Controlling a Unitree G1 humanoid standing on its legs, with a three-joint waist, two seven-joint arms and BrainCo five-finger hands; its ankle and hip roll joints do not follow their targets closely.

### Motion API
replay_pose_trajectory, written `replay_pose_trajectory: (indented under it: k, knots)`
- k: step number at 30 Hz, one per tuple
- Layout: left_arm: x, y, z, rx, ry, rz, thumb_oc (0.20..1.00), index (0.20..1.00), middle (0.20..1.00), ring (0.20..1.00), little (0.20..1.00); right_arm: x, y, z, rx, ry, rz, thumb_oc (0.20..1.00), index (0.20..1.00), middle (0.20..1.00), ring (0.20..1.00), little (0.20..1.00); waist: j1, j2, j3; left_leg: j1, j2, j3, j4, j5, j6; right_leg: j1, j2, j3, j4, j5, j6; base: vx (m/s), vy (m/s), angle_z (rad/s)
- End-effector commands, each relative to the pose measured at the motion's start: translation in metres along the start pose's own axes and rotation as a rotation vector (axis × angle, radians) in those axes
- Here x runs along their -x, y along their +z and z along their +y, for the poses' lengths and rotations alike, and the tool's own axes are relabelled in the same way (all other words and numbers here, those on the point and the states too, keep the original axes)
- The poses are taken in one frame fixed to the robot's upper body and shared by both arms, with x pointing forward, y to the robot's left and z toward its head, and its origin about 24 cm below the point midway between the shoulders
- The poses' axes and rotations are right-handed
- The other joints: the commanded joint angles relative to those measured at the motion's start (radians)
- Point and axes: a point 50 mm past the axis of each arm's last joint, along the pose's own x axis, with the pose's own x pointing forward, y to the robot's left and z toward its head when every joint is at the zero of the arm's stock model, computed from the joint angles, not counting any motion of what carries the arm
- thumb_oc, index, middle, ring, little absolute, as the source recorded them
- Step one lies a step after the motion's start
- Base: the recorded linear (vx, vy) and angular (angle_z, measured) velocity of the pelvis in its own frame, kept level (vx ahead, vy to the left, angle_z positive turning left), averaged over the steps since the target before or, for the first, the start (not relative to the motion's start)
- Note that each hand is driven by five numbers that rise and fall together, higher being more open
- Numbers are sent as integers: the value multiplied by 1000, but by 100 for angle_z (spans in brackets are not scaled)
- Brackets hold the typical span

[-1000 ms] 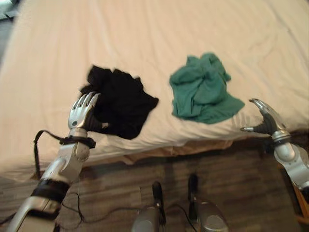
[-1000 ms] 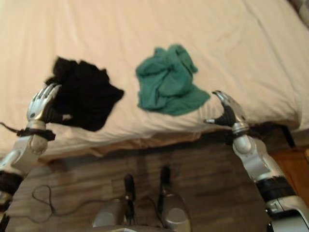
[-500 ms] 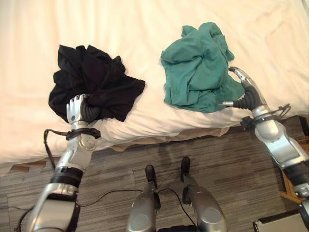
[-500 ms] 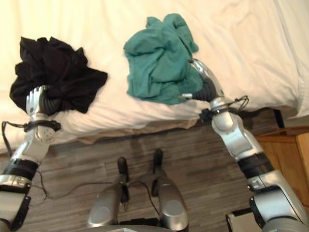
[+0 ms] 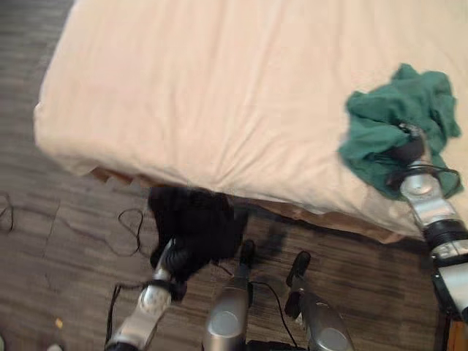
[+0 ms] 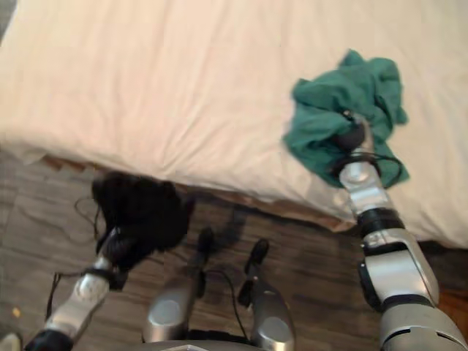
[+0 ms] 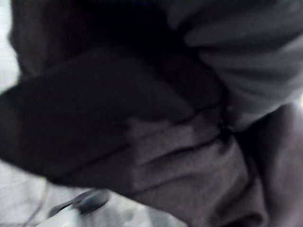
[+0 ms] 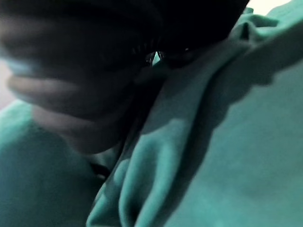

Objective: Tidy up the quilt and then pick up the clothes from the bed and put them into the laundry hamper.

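Left robot hand [image 5: 170, 257] has the black garment [image 5: 191, 223] off the bed [image 5: 219, 95] now. Half a second ago that bundle lay on the quilt [image 6: 168, 80] near the edge; now it hangs bunched above the wooden floor [image 5: 66, 241], just below the mattress edge, fingers apparently curled into the cloth. Right robot hand [image 6: 352, 137] is buried in the green garment [image 6: 344, 117], which is on the quilt near the bed's edge as before; I cannot tell whether those fingers have closed, since cloth hides them. The view has swung left as well, so the camera moved. My read: the quilt looks smooth, one piece is lifted, the other is being gathered, and the hamper comes next.
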Motion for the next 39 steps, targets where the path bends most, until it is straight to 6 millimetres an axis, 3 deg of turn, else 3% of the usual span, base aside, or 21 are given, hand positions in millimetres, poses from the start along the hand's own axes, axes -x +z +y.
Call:
replay_pose_trajectory:
  k: [1,4,7,11,16,19,20,21,23,24,25,27,28,29,30,31,32,33,36,37,39]
  knots:
    - [-5,30,4,45,-39,-143,200,200,200,200,200,56,-54,58,11,318,107,200,200,200,200,200,10,-40,-28,-56,84,1,38,-60,-75,-57,-124,5,149,-179,101,27,-7,44]
    - [-9,25,6,71,1,-108,200,200,200,200,200,120,-91,87,-160,417,211,200,200,200,200,200,-32,-81,-71,-24,84,13,45,-86,-65,-24,-117,17,133,-175,106,69,11,17]
    - [-7,12,5,87,23,-44,200,200,200,200,200,181,-128,95,-235,490,374,200,200,200,200,200,-79,-115,-115,22,93,28,36,-100,-65,20,-113,14,121,-183,107,109,10,-14]
    - [6,0,8,109,23,-11,200,200,200,200,200,255,-150,95,-373,666,528,200,200,200,200,200,-117,-154,-176,89,111,33,2,-105,-67,72,-91,5,115,-204,107,102,-1,-15]
    - [7,-13,-4,217,39,38,200,200,200,200,200,257,-142,119,-303,788,491,200,200,200,200,200,-68,-147,-193,85,107,5,-14,-82,-67,91,-81,-24,77,-195,109,36,1,-7]
    - [-3,-12,-20,316,52,60,200,200,200,200,200,232,-129,130,-253,732,416,200,200,200,200,200,-8,-103,-186,20,103,-7,-9,-49,-86,119,-98,-144,43,-198,109,-59,7,56]
    - [-5,-9,-21,332,59,48,200,200,200,200,200,227,-124,131,-252,710,391,200,200,200,200,200,-6,-95,-193,17,121,56,-8,-63,-90,137,-104,-176,37,-214,114,-96,191,183]
    - [-6,-10,-22,352,82,58,200,200,200,200,200,216,-116,133,-266,665,355,200,200,200,200,200,-29,-80,-200,10,174,271,38,-63,-73,162,-140,-267,43,-192,123,-51,191,205]
    - [-6,-10,-22,353,83,58,200,200,200,200,200,216,-116,134,-265,666,354,200,200,200,200,200,-30,-80,-198,10,173,272,43,-67,-72,164,-142,-267,43,-191,125,-67,178,241]
    - [-3,-17,-17,364,121,81,200,200,200,200,200,205,-110,130,-284,618,325,200,200,200,200,200,-54,-74,-215,31,220,450,111,-85,-57,200,-181,-350,72,-184,121,-14,257,241]
    - [1,-23,-14,369,139,99,200,200,200,200,200,204,-113,128,-282,597,342,200,200,200,200,200,-50,-74,-229,41,234,496,133,-81,-56,218,-194,-366,87,-179,117,143,481,255]
    - [9,-34,-11,378,153,135,200,200,200,200,200,209,-126,122,-271,572,403,200,200,200,200,200,-31,-66,-252,40,198,448,140,-95,-45,254,-238,-401,158,-185,117,284,416,315]
    - [18,-50,-5,363,188,206,200,200,200,200,200,221,-142,119,-257,555,491,200,200,200,200,200,-40,-66,-268,62,116,392,92,-131,-3,253,-354,-431,354,-96,163,289,379,330]
    - [20,-55,0,340,215,229,200,200,200,200,200,224,-145,119,-259,546,516,200,200,200,200,200,-54,-61,-263,76,95,364,72,-137,9,234,-376,-371,431,-66,177,325,480,275]
    - [19,-56,3,334,236,234,200,200,200,200,200,224,-146,121,-255,542,524,200,200,200,200,200,-71,-56,-254,84,81,337,48,-130,18,170,-355,-258,484,-101,158,150,279,116]
    - [17,-58,2,348,248,247,200,200,200,200,200,220,-141,125,-267,549,510,200,200,200,200,200,-102,-47,-243,99,73,291,27,-118,11,98,-258,-102,475,-194,119,70,162,212]
    - [17,-58,2,349,248,246,200,200,200,200,200,219,-141,125,-267,549,509,200,200,200,200,200,-99,-46,-244,97,76,294,26,-116,9,92,-255,-99,477,-196,114,147,62,183]
    - [11,-58,-2,393,264,256,200,200,200,200,200,219,-140,129,-290,545,522,200,200,200,200,200,-121,-39,-225,109,38,187,-9,-90,6,32,-121,77,349,-256,117,178,-32,246]
    - [8,-61,-6,391,245,280,200,200,200,200,200,218,-141,128,-322,535,535,200,200,200,200,200,-156,-40,-221,130,-1,55,-16,-99,8,0,-51,231,205,-233,103,244,-70,218]
    - [14,-78,-5,312,251,386,200,200,200,200,200,220,-150,119,-284,497,556,200,200,200,200,200,-176,-55,-211,134,-20,38,-14,-116,18,12,-34,293,138,-223,102,182,-60,279]
    - [6,-67,-10,345,219,318,200,200,200,200,200,228,-152,127,-332,537,598,200,200,200,200,200,-163,-73,-220,134,-62,-18,28,-148,24,41,-53,291,113,-198,103,132,-69,204]
